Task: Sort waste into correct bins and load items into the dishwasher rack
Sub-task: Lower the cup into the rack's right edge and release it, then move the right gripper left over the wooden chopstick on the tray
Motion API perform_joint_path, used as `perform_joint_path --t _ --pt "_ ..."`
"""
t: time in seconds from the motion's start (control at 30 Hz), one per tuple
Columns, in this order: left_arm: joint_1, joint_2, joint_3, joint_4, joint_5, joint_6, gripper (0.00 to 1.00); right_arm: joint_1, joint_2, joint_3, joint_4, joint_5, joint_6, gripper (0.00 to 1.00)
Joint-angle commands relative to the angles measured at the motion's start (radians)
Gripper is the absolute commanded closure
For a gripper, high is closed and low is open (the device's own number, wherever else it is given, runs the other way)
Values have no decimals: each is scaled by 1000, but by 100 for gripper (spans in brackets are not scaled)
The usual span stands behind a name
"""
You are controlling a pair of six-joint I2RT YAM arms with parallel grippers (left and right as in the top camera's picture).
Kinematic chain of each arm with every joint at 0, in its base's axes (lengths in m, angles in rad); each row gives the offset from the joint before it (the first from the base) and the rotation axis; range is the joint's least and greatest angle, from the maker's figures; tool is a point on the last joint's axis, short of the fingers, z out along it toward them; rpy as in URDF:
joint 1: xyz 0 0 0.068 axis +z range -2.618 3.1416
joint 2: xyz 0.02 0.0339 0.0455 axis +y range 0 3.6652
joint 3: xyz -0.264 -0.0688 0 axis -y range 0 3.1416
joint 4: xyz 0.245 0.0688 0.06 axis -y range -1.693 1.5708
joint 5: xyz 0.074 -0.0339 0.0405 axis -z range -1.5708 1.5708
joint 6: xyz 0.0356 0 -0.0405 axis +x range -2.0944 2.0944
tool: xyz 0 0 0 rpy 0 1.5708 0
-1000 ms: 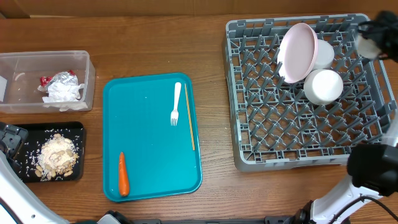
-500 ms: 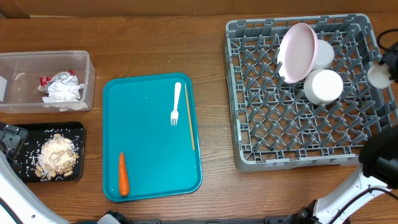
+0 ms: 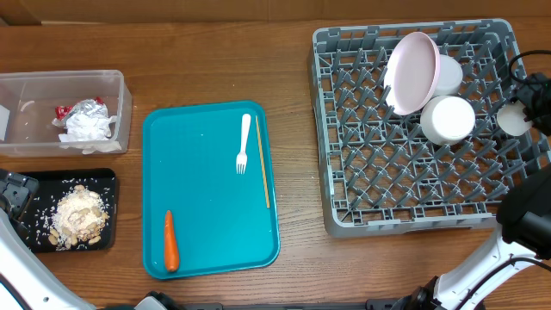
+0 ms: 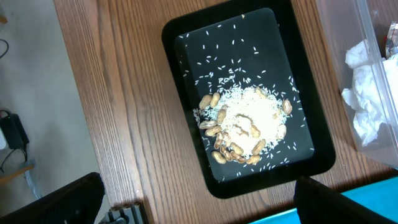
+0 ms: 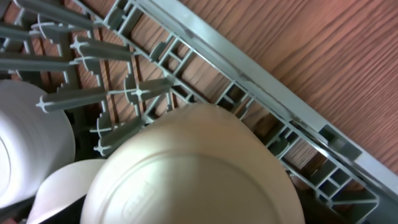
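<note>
Overhead view, left to right. Far left: clear tub (image 3: 65, 75) containing crumpled napkin (image 3: 84, 127) and foil wrapper (image 3: 82, 108); just nearer the robot, black tray (image 3: 103, 185) heaped with food scraps (image 3: 79, 215). Left fingers (image 4: 56, 199) spread wide and empty, poised above that tray in the left wrist view, scraps lying ahead of and between them. Centre: teal tray (image 3: 207, 198) carrying white fork (image 3: 244, 142), long axis running toward and away from the robot, tines at the near end, with a thin wooden stick (image 3: 265, 172) just beside it and a carrot (image 3: 170, 241) by the near left corner. Fork judged closer to the left arm than to the right. Right: dishwasher rack (image 3: 320, 129) with pinkish plate (image 3: 411, 73) propped among the pegs, one bowl (image 3: 449, 73) behind it, another (image 3: 448, 119) upturned just beside. Far right: small white cup (image 3: 515, 119) at the tips of the right fingers (image 3: 532, 93), apparently gripped; fingers themselves not visible in the right wrist view, cup base filling its lower middle. Cup poised at the rack's right rim, free peg rows lying to its left; likely next, a short inward carry before release.
</note>
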State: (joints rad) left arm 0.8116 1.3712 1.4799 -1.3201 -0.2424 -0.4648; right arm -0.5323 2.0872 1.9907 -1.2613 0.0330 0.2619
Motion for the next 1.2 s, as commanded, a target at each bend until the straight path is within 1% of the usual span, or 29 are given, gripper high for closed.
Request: perform_joint_path --t 0.0,0.13,0.2,0.23,0.53,0.6,0.7,0.8,0.83,0.9,0.97,1.07,1.17 --pt "1 3 21 0 4 -10 0 21 -5 0 -7 7 5 24" --pt "1 3 21 0 4 -10 0 31 -7 5 -32 -8 4 20" --pt "1 3 21 0 4 -10 0 32 -11 10 -45 -8 4 14" --pt "1 3 21 0 4 -10 0 33 -12 16 -51 -8 4 0" --pt "1 3 21 0 4 -10 0 34 -93 131 -148 -27 27 0" --pt "1 3 21 0 4 -10 0 35 -128 167 -169 -97 26 0" --pt "1 3 21 0 4 -10 0 44 -193 208 -197 -294 12 0" --pt "1 3 21 0 4 -10 0 69 -255 216 -203 -549 -84 0" --pt "1 3 21 0 4 -10 0 89 -278 216 -204 -638 -115 0" --pt "1 3 21 0 4 -10 0 142 -312 216 -204 -718 -140 0" --pt "1 3 21 0 4 -10 0 206 -332 216 -205 -715 -140 0" --pt "1 3 21 0 4 -10 0 346 -339 215 -210 -701 -167 0" --pt "1 3 21 0 4 -10 0 498 -324 205 -207 -595 -163 0"
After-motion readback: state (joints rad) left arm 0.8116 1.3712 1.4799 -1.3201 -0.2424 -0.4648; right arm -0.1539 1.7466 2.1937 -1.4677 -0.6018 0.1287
